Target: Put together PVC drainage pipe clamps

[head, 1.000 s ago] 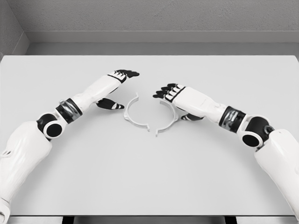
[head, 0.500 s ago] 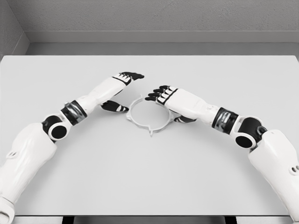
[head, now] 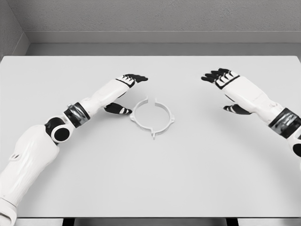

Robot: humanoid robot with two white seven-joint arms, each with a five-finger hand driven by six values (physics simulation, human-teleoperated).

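Clamp ring (head: 152, 115): white plastic ring lying flat on the table, a little left of the picture's middle; it reads as one nearly closed circle; a short tab sticks out at the near side, toward the camera; small lugs show at the far side and at the right side; a narrow gap shows at the far side, between the two far lugs; whether the halves are fully locked cannot be told.

Inside the ring: only bare table surface shows through the opening.

Left hand (head: 123, 92): just beside the ring on its left; fingers stretched out and relaxed, pointing toward the far right; the dark thumb tip lies close to the ring's left edge, contact cannot be told; it grasps nothing.

Right hand (head: 230, 87): well apart from the ring, at the right of the picture; fingers extended and slightly spread, pointing left; thumb hanging below the palm; it grasps nothing.

Table (head: 150, 179): plain white top; it carries the ring and both forearms reach over it.

Wall (head: 150, 19): grey, textured, behind the table's far edge.
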